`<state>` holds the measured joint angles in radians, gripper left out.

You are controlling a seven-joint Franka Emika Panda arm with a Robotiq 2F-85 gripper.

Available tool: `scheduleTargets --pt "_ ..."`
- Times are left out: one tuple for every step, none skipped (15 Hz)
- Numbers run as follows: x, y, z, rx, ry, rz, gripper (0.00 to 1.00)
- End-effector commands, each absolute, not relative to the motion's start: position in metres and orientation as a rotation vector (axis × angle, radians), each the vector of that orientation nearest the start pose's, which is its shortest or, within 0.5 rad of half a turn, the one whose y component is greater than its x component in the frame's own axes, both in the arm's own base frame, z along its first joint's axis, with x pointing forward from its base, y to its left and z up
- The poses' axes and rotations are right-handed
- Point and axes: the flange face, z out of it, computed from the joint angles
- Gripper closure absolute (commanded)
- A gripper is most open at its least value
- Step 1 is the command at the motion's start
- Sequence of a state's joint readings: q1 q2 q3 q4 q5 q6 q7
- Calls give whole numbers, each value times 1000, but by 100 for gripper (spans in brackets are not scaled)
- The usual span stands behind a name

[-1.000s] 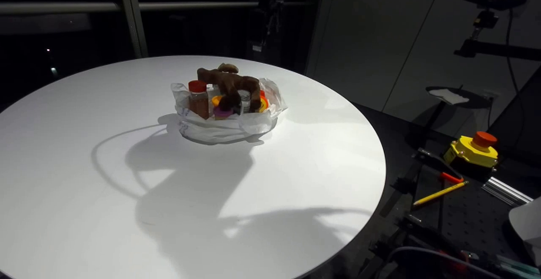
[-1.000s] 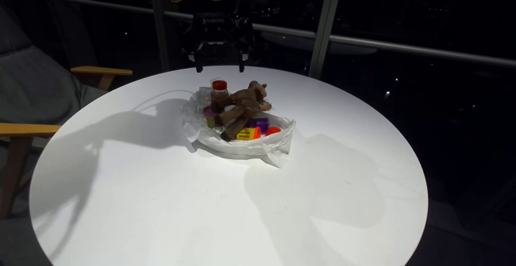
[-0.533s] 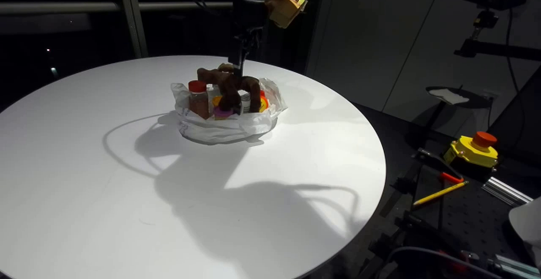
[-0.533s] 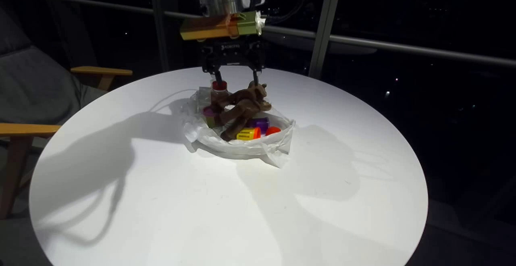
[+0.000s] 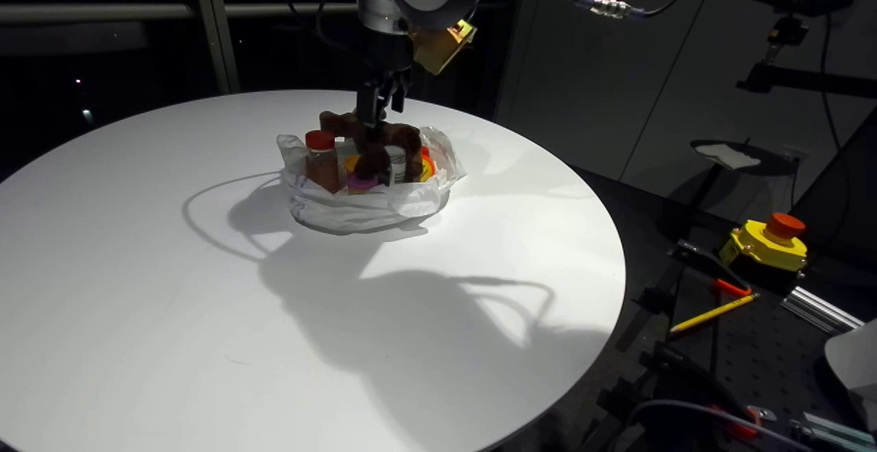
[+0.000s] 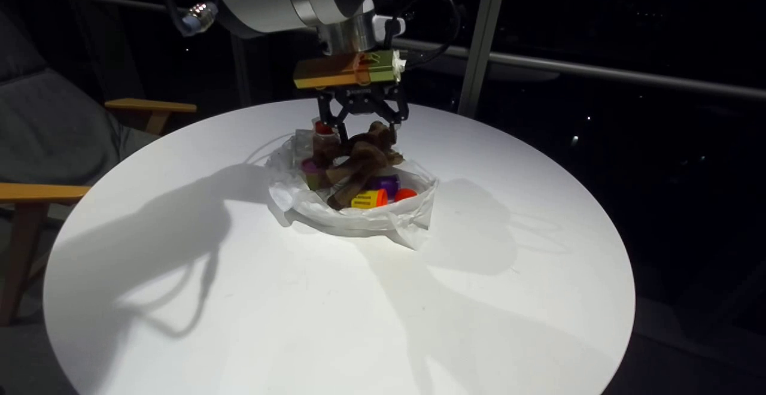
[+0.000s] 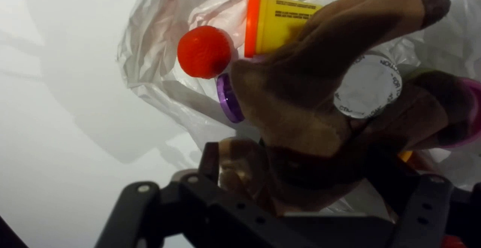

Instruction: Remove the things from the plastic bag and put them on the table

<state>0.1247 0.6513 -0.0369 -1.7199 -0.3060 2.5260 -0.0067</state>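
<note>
Plush toy (image 6: pixel 364 158) in plastic bag (image 6: pixel 344 221), lying over jars (image 7: pixel 287 24). Gripper (image 6: pixel 368 138) spread wide, astride toy, contact hard to tell. Close gently without pinching bag; lift straight up, leaving jars behind, then lay on table (image 6: pixel 311 323).

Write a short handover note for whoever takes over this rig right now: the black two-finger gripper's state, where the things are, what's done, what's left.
Black two-finger gripper: open, astride the brown long-limbed plush animal; contact unclear.
Things: plush animal on top in the crinkly whitish plastic bag, with a clear jar with red lid, yellow tub with orange lid, orange-red ball-shaped item and others partly hidden.
Done: no removal shows yet.
Left: probably grip and lift the plush animal first, then move everything onto the round white table.
</note>
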Motion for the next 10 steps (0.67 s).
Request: scheduleTargets --pt "702 65 218 -3284 -536 -267 26" --pt "704 65 218 -3282 -526 -270 33" --pt "705 64 220 -3273 -514 -271 44" --pt "706 63 221 -3268 -506 -272 52" --pt "706 62 224 -3259 -495 -267 62" --pt "705 61 227 -3244 -478 -254 69" --pt "705 61 229 -3230 -463 -243 77" --pt "704 60 232 -3220 -445 -228 86" --pt "704 59 234 -3208 -431 -216 90" --pt "703 57 236 -3200 -421 -207 92"
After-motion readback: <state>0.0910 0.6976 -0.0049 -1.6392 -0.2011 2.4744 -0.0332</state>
